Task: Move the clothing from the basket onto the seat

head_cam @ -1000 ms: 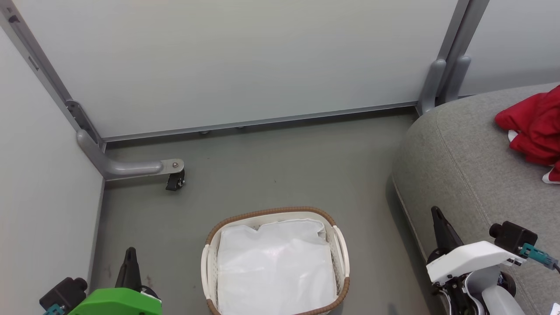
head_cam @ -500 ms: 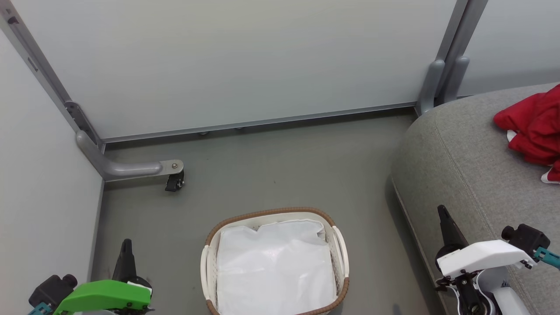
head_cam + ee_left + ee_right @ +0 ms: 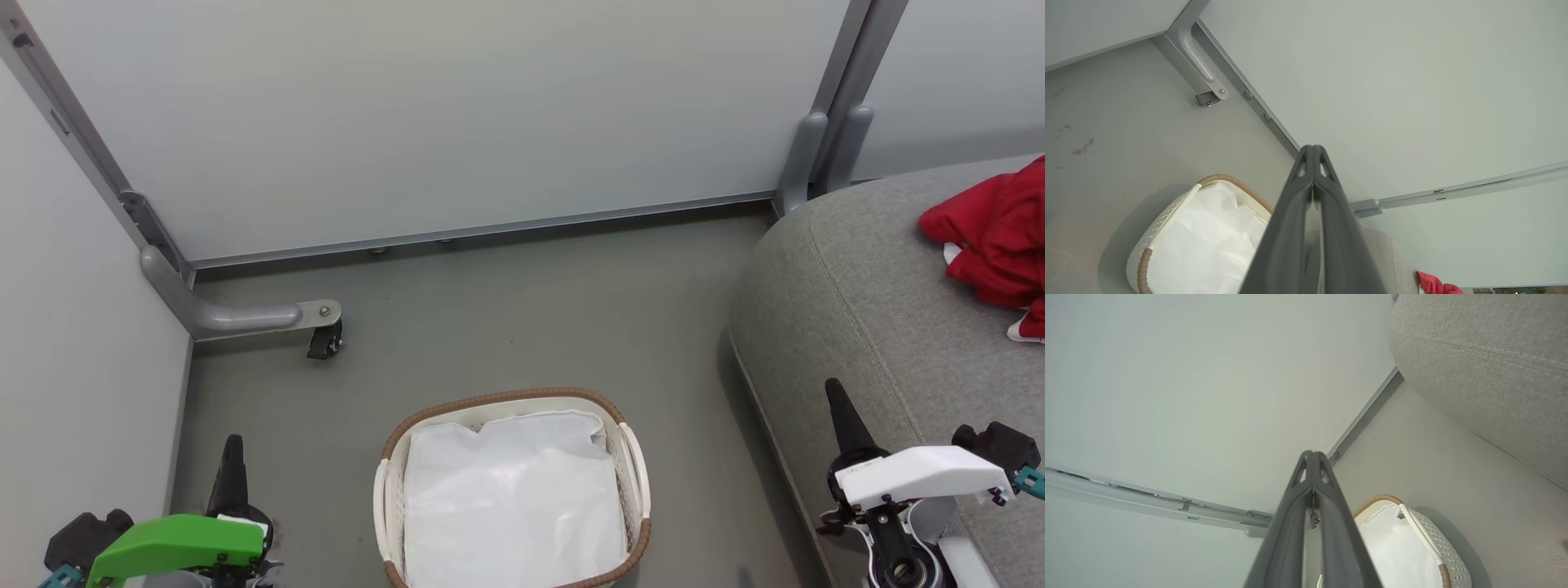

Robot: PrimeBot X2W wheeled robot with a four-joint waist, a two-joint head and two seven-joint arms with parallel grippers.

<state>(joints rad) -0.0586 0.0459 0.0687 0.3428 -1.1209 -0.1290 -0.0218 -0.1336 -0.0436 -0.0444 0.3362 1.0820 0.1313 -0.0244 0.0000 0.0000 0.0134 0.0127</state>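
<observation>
The red clothing [image 3: 993, 238] lies bunched on the grey seat [image 3: 857, 294] at the right edge of the head view; a corner of the clothing [image 3: 1433, 285] also shows in the left wrist view. On the floor at bottom centre stands the white basket [image 3: 392, 482] with a brown rim, holding just its white liner [image 3: 514, 498]. My left gripper [image 3: 232, 447] is shut and empty to the basket's left. My right gripper [image 3: 834, 390] is shut and empty over the seat's front edge. In the wrist views both gripper tips [image 3: 1312, 150] [image 3: 1312, 455] are pressed together.
Pale partition panels [image 3: 441, 106] close off the back and left. A grey partition foot with a black caster [image 3: 325, 341] sticks out onto the grey floor [image 3: 531, 318] at the left, beyond the basket. Another partition post [image 3: 824, 147] stands by the seat's far corner.
Both grippers have risen slightly in the head view, the left drifting left and the right drifting right. The basket and clothing stay put.
</observation>
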